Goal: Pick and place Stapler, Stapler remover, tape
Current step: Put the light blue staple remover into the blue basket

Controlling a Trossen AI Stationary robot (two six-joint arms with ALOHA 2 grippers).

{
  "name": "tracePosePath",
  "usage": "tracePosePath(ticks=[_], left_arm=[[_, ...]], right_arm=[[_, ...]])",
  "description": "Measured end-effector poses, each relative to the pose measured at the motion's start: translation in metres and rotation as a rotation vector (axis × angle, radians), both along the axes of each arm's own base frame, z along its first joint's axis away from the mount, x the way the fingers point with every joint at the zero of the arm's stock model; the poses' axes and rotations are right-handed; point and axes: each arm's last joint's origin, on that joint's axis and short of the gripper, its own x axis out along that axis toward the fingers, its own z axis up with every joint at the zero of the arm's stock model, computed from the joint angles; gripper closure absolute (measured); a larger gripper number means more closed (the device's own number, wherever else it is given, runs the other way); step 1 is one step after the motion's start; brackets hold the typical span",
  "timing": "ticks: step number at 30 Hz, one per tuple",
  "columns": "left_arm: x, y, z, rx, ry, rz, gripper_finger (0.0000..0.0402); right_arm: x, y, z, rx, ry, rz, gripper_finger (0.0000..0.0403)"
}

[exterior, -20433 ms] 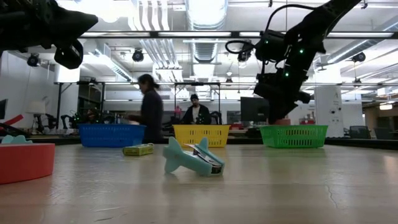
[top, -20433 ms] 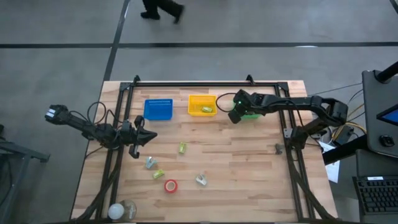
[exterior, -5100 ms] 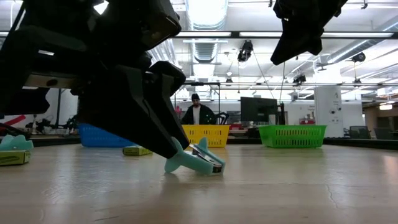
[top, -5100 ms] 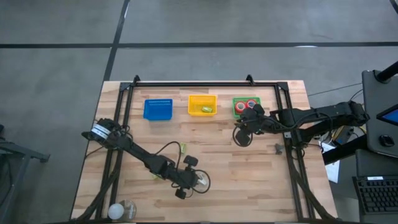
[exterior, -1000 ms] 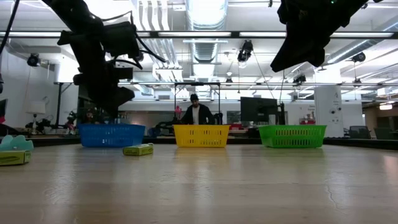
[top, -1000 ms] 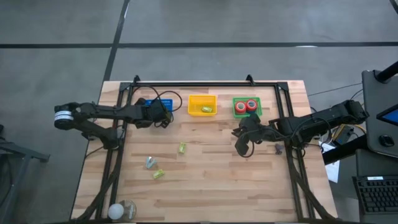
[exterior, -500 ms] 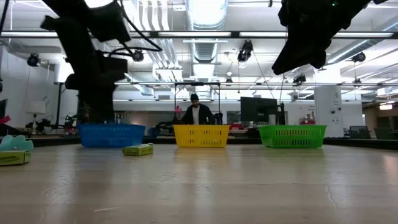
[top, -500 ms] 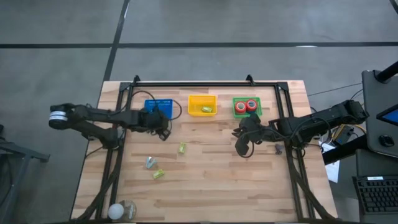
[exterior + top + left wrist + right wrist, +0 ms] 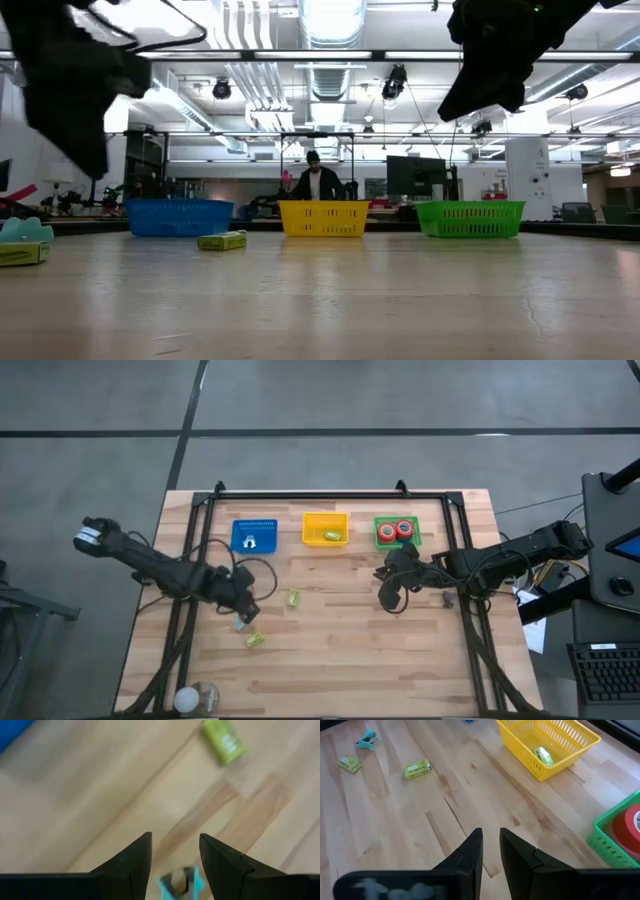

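Note:
My left gripper [image 9: 242, 607] [image 9: 175, 840] is open and hovers just above a teal stapler remover [image 9: 240, 623] [image 9: 181, 882] lying on the wood; the remover shows between the fingers, untouched. One green stapler [image 9: 292, 598] [image 9: 223, 742] lies right of it, and another [image 9: 253, 640] nearer the near edge. A pale stapler remover [image 9: 250, 543] lies in the blue basket [image 9: 255, 525]. Two red tape rolls [image 9: 398, 530] sit in the green basket [image 9: 381, 544]. A green stapler [image 9: 333, 536] is in the yellow basket [image 9: 325, 517]. My right gripper [image 9: 385, 588] [image 9: 491, 842] waits slightly open above bare wood.
The three baskets stand in a row along the far edge. A black frame [image 9: 310, 494] runs round the table. A clear jar [image 9: 198, 698] stands at the near left corner. In the low view a person [image 9: 316, 180] stands beyond the table. Bare wood lies in the middle and on the right.
My left gripper has swung from over the blue basket toward the near edge and down over the teal stapler remover. A pale stapler remover now shows in the blue basket where the gripper was. My right arm has moved away from the green basket.

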Motion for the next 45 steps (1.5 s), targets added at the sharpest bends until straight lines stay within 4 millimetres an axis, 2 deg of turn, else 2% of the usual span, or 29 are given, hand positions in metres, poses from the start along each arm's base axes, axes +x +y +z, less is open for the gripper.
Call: tracePosePath(ticks=[7,14,23,29,34,45], left_arm=[[-0.012,-0.019,-0.011,-0.008,0.115,0.053,0.0234],[-0.012,-0.03,-0.021,-0.027,0.178,0.054,0.0234],[-0.015,-0.033,-0.045,-0.081,0.268,0.069,0.0234],[-0.015,-0.033,-0.048,-0.086,0.255,0.055,0.0239],[-0.015,-0.033,-0.047,-0.078,0.248,0.033,0.0262],[-0.014,-0.032,-0.047,-0.041,0.224,0.019,0.0345]], right_arm=[[0.001,0.0,0.001,0.003,-0.013,0.001,0.0332],[0.001,0.0,0.001,0.004,-0.015,0.001,0.0328],[0.001,0.0,0.001,0.004,-0.015,0.001,0.0343],[0.001,0.0,0.001,0.004,-0.014,0.002,0.034],[0.001,0.0,0.0,0.003,-0.012,0.002,0.0334],[0.0,0.0,-0.001,0.003,-0.011,0.001,0.0336]])
